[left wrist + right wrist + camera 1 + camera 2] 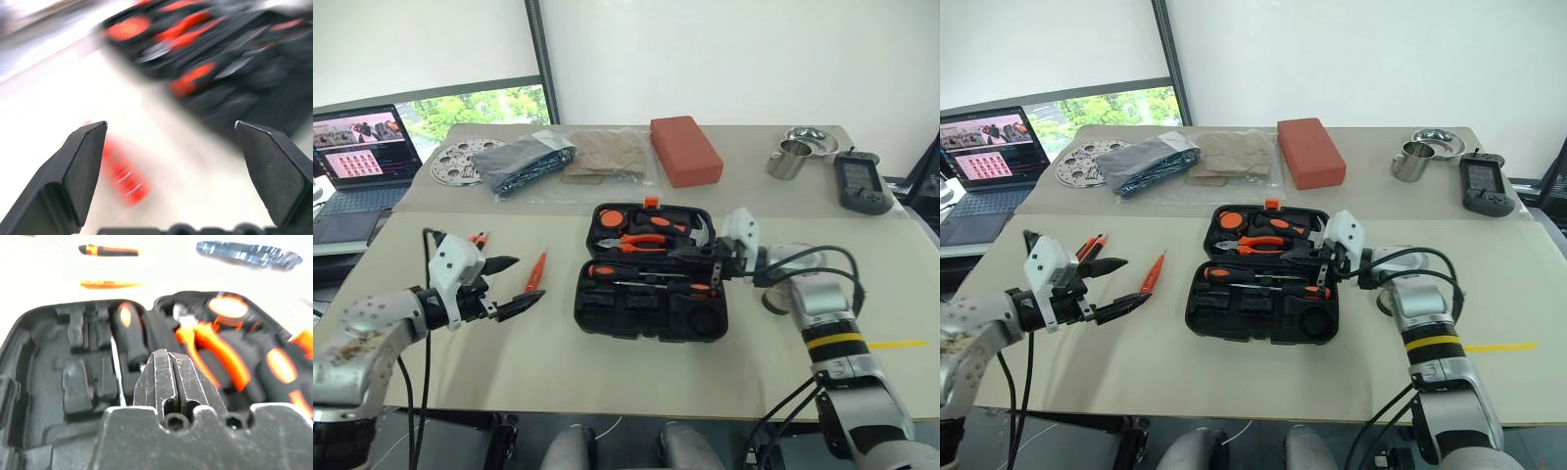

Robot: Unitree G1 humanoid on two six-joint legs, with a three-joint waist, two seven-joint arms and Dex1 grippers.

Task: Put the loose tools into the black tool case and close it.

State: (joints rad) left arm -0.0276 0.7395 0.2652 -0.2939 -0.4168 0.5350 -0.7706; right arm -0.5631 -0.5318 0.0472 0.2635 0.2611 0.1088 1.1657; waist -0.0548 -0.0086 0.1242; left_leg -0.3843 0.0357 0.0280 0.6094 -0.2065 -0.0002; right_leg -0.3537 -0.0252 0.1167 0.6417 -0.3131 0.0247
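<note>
Small all-orange screwdriver (536,271) lies beside open black tool case (651,311), long axis running away from the robot, tip farthest. Left gripper (512,284) spread; right gripper (170,377) pressed together.

From the head we look forward and down over the bench (607,372) through two eyes set side by side; both take in the same spread, the open black tool case (651,284) mid-bench, the laptop (362,147) at far left and the red-brown block (685,149) beyond. The right eye sees everything shifted slightly leftward. From the left wrist we look along the left hand (171,161), close above the bench, toward the case's near half. From the right wrist we sit very near, just over the case, looking along the right hand (172,382) across its recesses. Both wrist views share the case with the head views.
</note>
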